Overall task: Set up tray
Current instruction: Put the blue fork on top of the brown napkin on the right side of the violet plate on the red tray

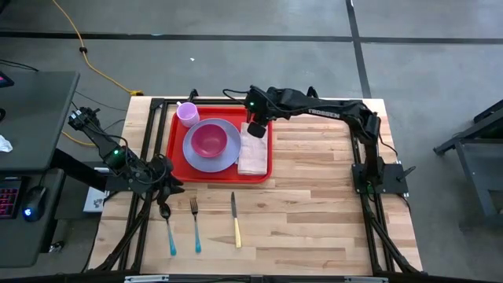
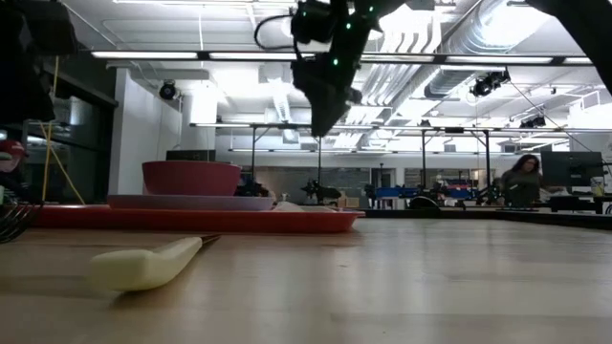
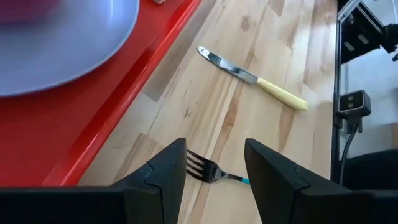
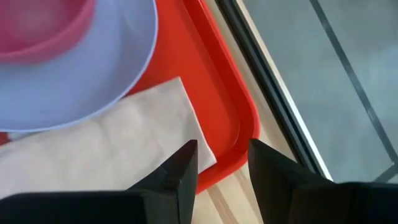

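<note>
Both sets of jaws stood open with nothing between them. The right gripper (image 4: 221, 163) hung over the far right corner of the tray (image 1: 177, 161), above the folded napkin (image 1: 253, 157). The left gripper (image 3: 214, 163) hovered low over the wood near the tray's front left corner, with the fork (image 3: 208, 171) showing in the gap between its fingers.

The red tray lay flat at the far middle of the table (image 1: 314, 212). Its long side ran left to right across the table, and its short sides pointed toward the near and far edges. On it sat the lavender plate (image 1: 228, 157) with the pink bowl (image 1: 207, 140) inside, the small cup (image 1: 187, 113) at the far left corner, and the napkin along the right side.

The spoon (image 1: 167, 224), the fork and the knife (image 1: 235, 220) were lying on the bare wood in front of the tray, in a row, well apart from each other.

The next job looked like picking up the fork. To do it well, the left gripper should go straight down, pinch across the thin handle, and lift gently so the fork does not slide or spin. It should stay clear of the tray's rim.
</note>
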### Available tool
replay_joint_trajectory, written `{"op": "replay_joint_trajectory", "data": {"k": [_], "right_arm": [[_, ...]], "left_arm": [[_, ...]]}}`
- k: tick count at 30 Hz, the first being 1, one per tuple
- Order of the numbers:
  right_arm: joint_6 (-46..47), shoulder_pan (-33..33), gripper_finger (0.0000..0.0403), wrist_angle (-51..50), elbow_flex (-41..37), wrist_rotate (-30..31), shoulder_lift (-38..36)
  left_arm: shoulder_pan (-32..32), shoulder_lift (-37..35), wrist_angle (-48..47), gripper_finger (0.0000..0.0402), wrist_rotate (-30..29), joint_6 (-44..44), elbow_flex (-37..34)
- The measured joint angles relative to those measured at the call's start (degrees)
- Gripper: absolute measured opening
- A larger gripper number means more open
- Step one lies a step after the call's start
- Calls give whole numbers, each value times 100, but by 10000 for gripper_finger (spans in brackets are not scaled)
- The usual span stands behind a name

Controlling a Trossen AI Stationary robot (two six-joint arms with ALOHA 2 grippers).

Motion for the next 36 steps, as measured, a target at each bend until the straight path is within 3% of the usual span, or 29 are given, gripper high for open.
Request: {"op": "replay_joint_trajectory", "data": {"k": [16, 29, 36], "right_arm": [[-619, 397, 119, 52, 0, -269, -230], [-405, 515, 118, -99, -2, -190, -568], [-328, 657, 118, -325, -3, 233, -877]], "left_arm": [[-9, -182, 164, 193, -369, 975, 0], [-13, -1550, 1747, 193, -124, 1875, -1192], [-13, -1994, 2078, 193, -14, 2680, -1261]]}}
